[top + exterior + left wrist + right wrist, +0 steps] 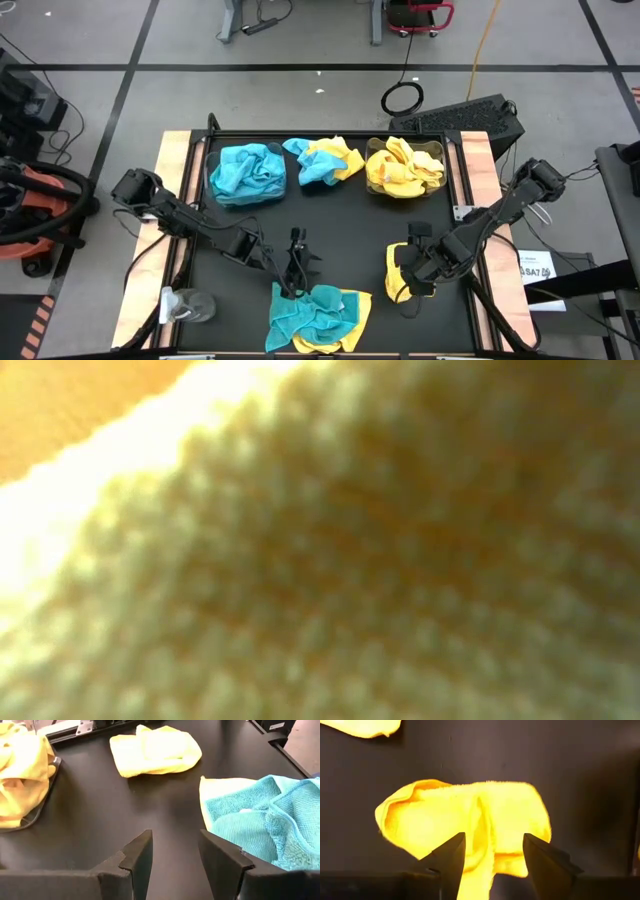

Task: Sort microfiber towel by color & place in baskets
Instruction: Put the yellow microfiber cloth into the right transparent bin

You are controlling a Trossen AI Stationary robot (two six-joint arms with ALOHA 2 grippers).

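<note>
yellow towel [350, 560] fills the low view; overhead, right gripper [412, 268] gapes above it, empty.

Bare black mat [330, 225] lies open mid-table; a mixed towel heap [318, 318] blocks the near edge.

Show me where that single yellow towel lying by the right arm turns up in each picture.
High view: yellow towel, lower right, under the right end effector.
Low view: only blurred yellowish fabric; cannot tell.
Left wrist view: upper middle.
Right wrist view: centre.
Shared landmark: black mat.
</note>
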